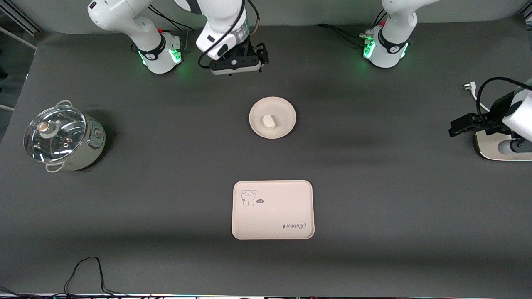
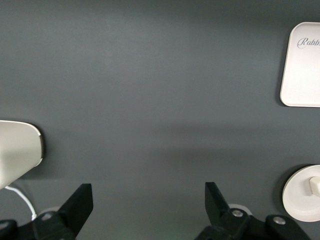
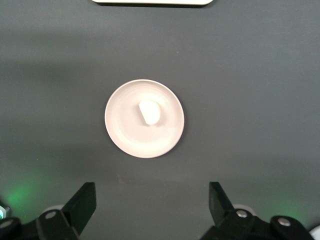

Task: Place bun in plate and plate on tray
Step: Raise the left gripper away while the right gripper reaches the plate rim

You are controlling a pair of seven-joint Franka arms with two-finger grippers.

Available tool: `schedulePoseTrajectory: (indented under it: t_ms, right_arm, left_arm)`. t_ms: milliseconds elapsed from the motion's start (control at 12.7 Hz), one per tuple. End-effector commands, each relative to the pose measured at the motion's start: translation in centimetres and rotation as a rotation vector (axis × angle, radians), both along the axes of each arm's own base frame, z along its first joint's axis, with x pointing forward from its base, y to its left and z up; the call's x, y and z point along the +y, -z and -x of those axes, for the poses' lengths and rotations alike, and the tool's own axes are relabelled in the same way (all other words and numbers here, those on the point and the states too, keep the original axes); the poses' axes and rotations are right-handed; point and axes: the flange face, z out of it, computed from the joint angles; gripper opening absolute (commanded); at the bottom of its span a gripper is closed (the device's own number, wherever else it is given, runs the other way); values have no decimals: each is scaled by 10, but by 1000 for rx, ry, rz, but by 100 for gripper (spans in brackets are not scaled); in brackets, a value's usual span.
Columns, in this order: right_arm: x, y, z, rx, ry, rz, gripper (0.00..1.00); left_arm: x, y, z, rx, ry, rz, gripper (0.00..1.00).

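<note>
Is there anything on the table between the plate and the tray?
No. In the front view, only bare dark table lies between the plate, which holds the bun, and the tray.

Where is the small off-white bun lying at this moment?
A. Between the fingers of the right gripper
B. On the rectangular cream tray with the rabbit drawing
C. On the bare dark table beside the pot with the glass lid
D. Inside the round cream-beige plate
D. The small off-white bun lies inside the round cream-beige plate, which stands on the dark table farther from the front camera than the rectangular rabbit tray; the tray holds nothing.
</note>
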Motion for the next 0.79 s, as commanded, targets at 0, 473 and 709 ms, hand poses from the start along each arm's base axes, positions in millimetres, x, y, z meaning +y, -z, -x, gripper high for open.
schedulePoseTrajectory:
  t_ms: [0,473,709]
  right_arm:
    - [-21,67,10,-25,-18,-44,100]
    - [-48,205,29,-151,30,-161,100]
    - [-49,263,30,-166,40,-160,100]
  left_arm:
    - [-13,15,14,22,53,-128,100]
    - [-25,-1,29,-37,72,-113,100]
    - [-33,-4,31,-27,66,-58,100]
